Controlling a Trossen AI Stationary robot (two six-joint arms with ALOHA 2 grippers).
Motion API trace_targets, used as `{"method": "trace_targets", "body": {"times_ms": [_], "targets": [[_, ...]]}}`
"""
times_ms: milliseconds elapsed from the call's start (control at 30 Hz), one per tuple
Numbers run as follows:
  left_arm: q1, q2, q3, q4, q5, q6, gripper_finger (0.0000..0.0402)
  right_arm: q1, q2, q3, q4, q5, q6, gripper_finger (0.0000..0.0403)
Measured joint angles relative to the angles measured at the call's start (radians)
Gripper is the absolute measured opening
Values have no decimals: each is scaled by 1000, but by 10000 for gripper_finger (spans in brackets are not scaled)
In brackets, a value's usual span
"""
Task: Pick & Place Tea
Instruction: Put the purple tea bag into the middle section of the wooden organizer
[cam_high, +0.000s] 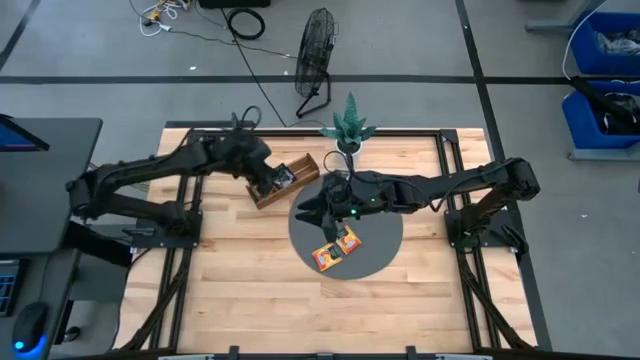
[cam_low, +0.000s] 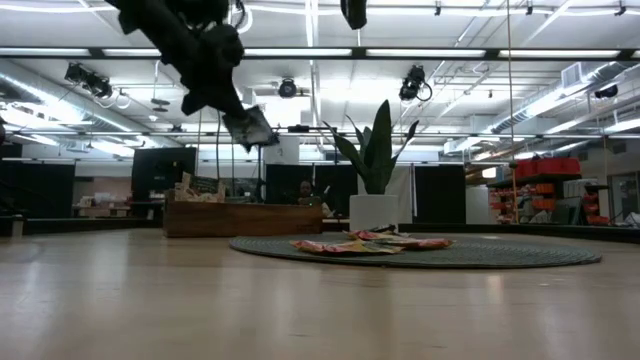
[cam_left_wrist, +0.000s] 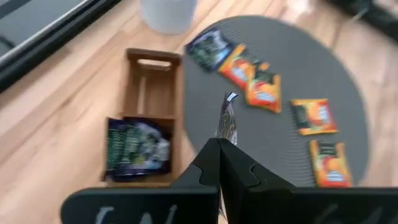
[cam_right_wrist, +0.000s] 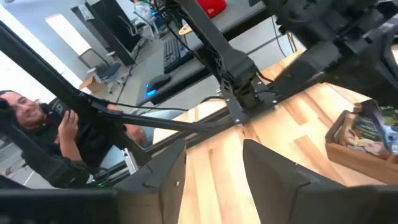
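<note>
Several tea sachets lie flat on the round grey mat (cam_high: 375, 250): orange ones (cam_left_wrist: 314, 116) (cam_left_wrist: 264, 93) (cam_high: 326, 257) and a dark one (cam_left_wrist: 210, 48). The wooden tray (cam_high: 283, 180) rests on the table at the mat's left edge, with a dark blue sachet (cam_left_wrist: 137, 149) in one compartment. My left gripper (cam_left_wrist: 219, 146) is above the tray (cam_low: 240, 218), shut on a dark sachet (cam_left_wrist: 227, 118). My right gripper (cam_high: 312, 210) is over the mat's left part, open (cam_right_wrist: 211, 168), touching nothing. My left gripper pinches the dark sachet by one edge (cam_left_wrist: 224, 138) between its two shut fingers, coming from above and pointing down. The sachet shows edge-on past the fingertips and is lifted clear (cam_low: 252, 128), well above the tray and the table.
A potted plant (cam_high: 348, 125) in a white pot (cam_low: 372, 212) stands at the mat's far edge. A fan (cam_high: 315, 55) lies on the floor beyond the table. A person (cam_right_wrist: 25, 118) sits past the table's left side. Bare wood (cam_high: 250, 290) lies toward the near edge.
</note>
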Motion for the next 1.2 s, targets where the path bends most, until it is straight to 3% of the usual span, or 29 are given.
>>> {"method": "trace_targets", "body": {"times_ms": [200, 367, 633, 1200], "targets": [[74, 170, 186, -188, -30, 109, 1, 0, 0, 0, -6, 0, -1, 164], [103, 298, 281, -244, -32, 160, 1, 0, 0, 0, -6, 0, 1, 164], [92, 402, 291, -267, -45, 152, 1, 0, 0, 0, -10, 0, 10, 164], [82, 438, 290, -247, -83, 137, 1, -1, 0, 0, -29, 0, 38, 165]]}}
